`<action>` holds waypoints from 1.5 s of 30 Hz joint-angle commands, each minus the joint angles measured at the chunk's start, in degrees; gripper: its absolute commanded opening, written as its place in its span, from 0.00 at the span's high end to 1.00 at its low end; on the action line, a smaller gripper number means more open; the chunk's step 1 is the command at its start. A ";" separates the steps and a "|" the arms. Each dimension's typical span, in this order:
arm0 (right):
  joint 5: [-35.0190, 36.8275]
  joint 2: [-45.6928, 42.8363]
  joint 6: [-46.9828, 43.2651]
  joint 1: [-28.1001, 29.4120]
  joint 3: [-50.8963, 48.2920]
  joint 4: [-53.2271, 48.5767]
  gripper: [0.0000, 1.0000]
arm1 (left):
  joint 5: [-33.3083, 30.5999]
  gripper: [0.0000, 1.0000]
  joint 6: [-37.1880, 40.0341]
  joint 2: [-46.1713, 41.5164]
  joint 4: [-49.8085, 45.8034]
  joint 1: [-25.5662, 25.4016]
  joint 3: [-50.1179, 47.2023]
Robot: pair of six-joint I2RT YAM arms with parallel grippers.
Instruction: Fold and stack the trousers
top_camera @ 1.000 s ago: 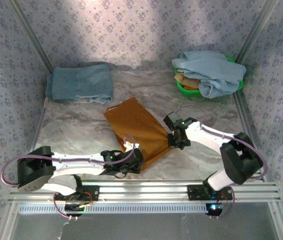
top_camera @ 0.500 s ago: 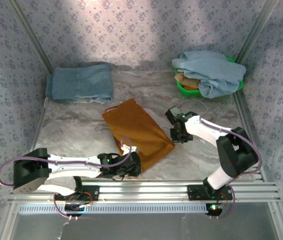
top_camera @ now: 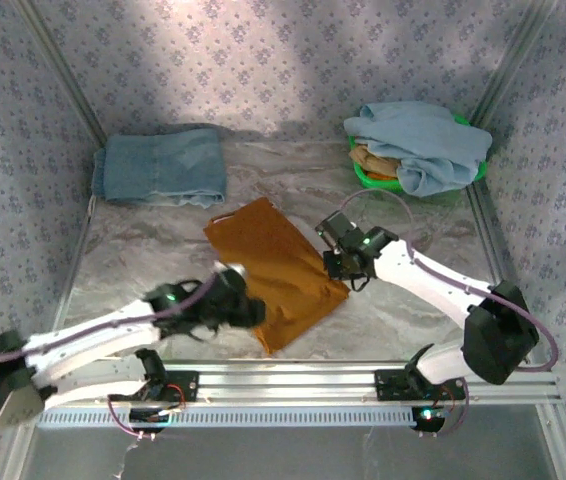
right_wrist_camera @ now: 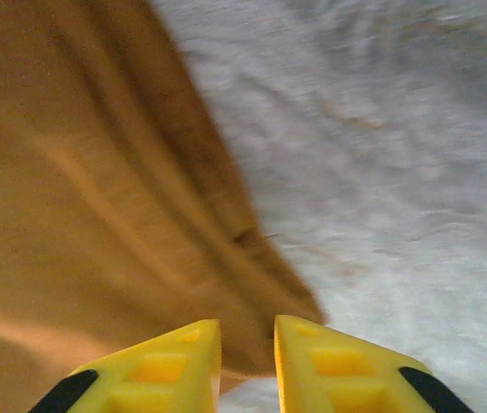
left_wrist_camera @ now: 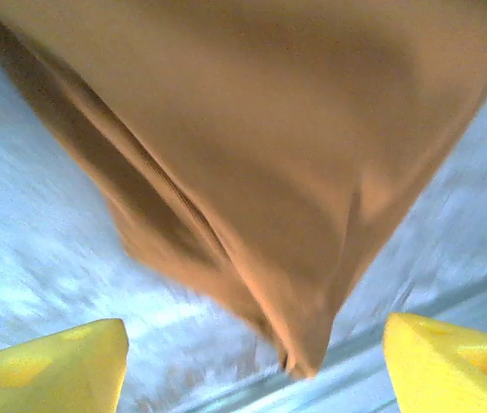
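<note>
Marbled table (top_camera: 153, 260) being occupied by partly folded trousers (top_camera: 273, 270), left gripper (left_wrist_camera: 256, 344) being held wide, empty, right gripper (right_wrist_camera: 248, 344) being held slightly parted, empty

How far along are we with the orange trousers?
Partway: the trousers lie only partly folded, askew mid-table. In hand: nothing; the left gripper stands wide open, the right gripper slightly parted at the cloth's edge. Remaining: finishing the fold, then probably stacking them, perhaps on the folded denim pair.

Open tabletop (top_camera: 153, 255) between trousers (top_camera: 273, 265) and denim (top_camera: 161, 165)
</note>
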 commanded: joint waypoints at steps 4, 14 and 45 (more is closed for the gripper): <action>-3.52 6.11 7.11 4.70 1.20 7.30 0.80 | 8.44 0.27 14.73 6.28 0.94 24.55 13.65; -6.19 17.53 6.95 4.47 -0.90 11.02 0.75 | 12.47 0.44 22.78 46.49 13.61 31.03 34.67; -5.43 14.70 -3.96 -5.00 16.11 -1.39 0.63 | 5.05 0.29 9.61 5.61 7.51 26.86 2.86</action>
